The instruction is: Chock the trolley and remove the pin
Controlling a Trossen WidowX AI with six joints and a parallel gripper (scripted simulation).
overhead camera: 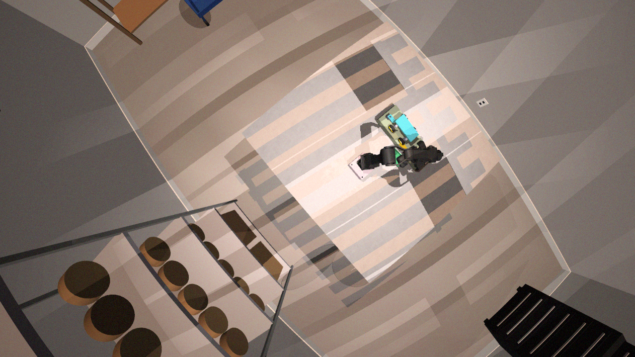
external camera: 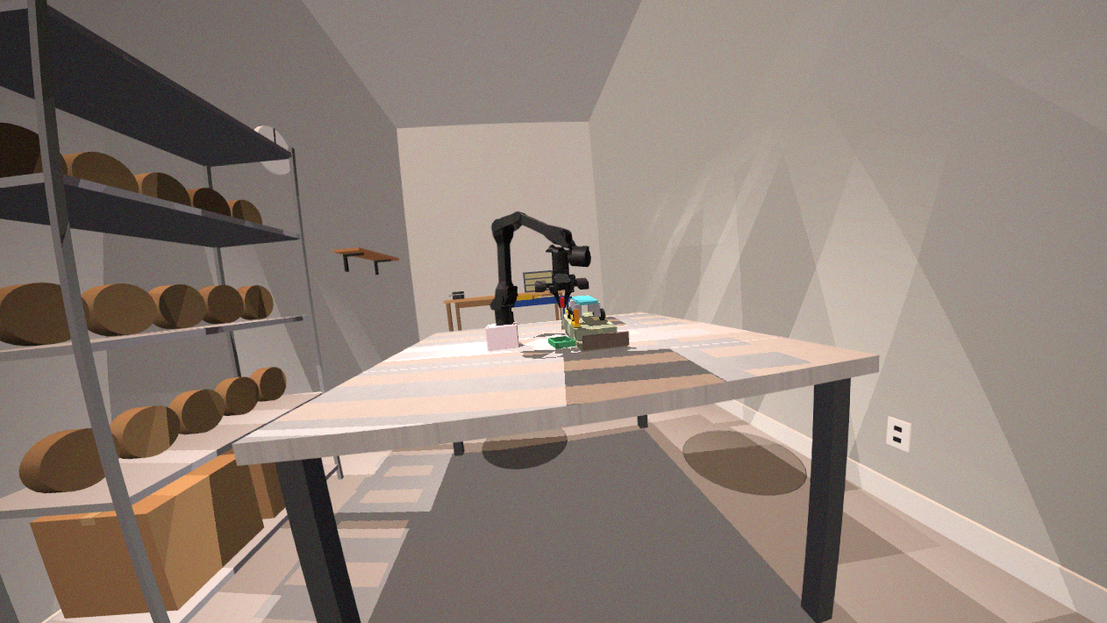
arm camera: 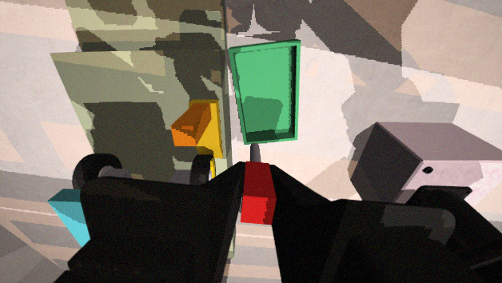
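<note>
My gripper [arm camera: 256,169] [external camera: 559,296] is shut on the red-headed stop pin [arm camera: 257,192] [external camera: 560,298]. The pin's grey shaft points down, held in the air. The green tray [arm camera: 265,92] [external camera: 560,340] lies below it, just ahead of the pin's tip, and looks empty. The trolley [overhead camera: 406,124] [external camera: 584,304], with a cyan body [arm camera: 69,216] and black wheels [arm camera: 201,168], stands on the olive ramp [arm camera: 112,80] [overhead camera: 384,116] to the left of the tray. The yellow chock [arm camera: 200,125] [overhead camera: 401,141] with its orange handle sits on the ramp right by one wheel.
The arm's pale pink base block [arm camera: 420,160] [external camera: 501,335] [overhead camera: 357,167] stands to the right of the tray. The ramp's edge runs close along the tray's left side. Shelves with brown rolls stand far off to the left of the table.
</note>
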